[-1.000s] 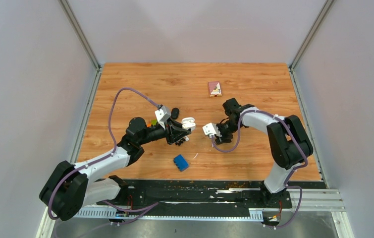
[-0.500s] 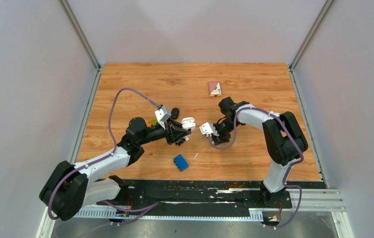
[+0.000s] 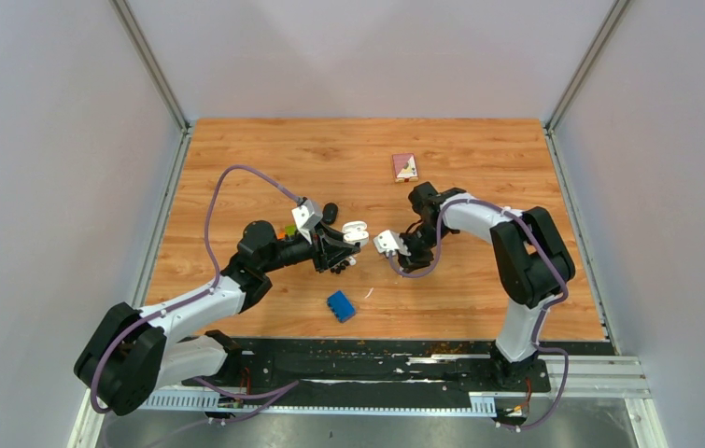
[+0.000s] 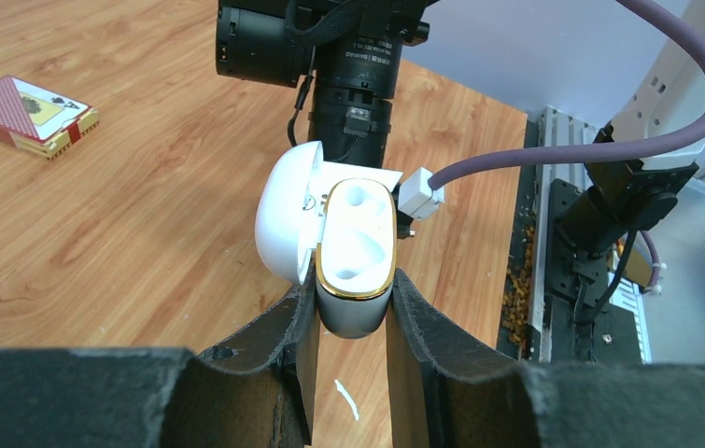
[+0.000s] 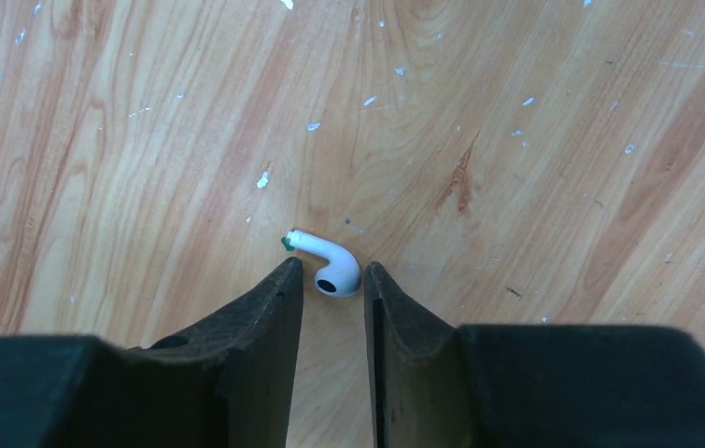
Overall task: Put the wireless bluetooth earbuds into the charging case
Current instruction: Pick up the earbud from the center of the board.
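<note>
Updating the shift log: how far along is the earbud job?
Done: the white case, lid open, is clamped in the left gripper; both wells empty. In hand: jaws of the right gripper flank a white earbud on the table. Left: filling both wells.

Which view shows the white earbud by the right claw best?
Right wrist: the white earbud lies close up and sharp, its head at the open tips of the right claw. In top external it cannot be made out near that claw; left wrist does not show it.
</note>
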`<state>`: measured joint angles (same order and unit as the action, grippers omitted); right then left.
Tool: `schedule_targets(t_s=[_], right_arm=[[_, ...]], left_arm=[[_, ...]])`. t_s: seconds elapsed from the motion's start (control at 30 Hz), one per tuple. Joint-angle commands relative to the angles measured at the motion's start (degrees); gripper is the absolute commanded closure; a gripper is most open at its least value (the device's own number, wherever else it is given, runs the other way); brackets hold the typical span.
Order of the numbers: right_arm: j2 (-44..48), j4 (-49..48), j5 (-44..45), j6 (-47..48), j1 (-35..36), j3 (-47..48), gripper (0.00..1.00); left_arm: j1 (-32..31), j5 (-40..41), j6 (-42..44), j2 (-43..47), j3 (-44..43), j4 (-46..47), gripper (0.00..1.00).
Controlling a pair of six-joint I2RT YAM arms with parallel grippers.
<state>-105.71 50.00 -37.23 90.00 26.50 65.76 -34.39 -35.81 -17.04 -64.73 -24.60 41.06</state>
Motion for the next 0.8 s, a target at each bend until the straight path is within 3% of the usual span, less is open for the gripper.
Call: schedule_targets(t_s=[0.0,0.1,0.37,0.77], right_arm=[[-3.4,0.8,2.6,0.2,1.3,-0.9,0.73],[-3.2,1.0,2.4,-0.4,1.4,-0.9,0.79],[1.2,-0.7,1.8,-4.7,1.4,-2.4,0.85],[22.7,-0.5,10.1,-9.6,0.8,-2.7,0.91]], left_arm=[[0.1,-0.6,0.7,0.4,-2.2,1.4,0.99],[0.1,-0.6,0.7,0.5,-2.2,1.3,0.99],[0.2,-0.7,0.6,0.5,-2.2,1.5,0.99],[0.1,-0.7,-0.6,-0.3,-2.3,2.5,0.99]])
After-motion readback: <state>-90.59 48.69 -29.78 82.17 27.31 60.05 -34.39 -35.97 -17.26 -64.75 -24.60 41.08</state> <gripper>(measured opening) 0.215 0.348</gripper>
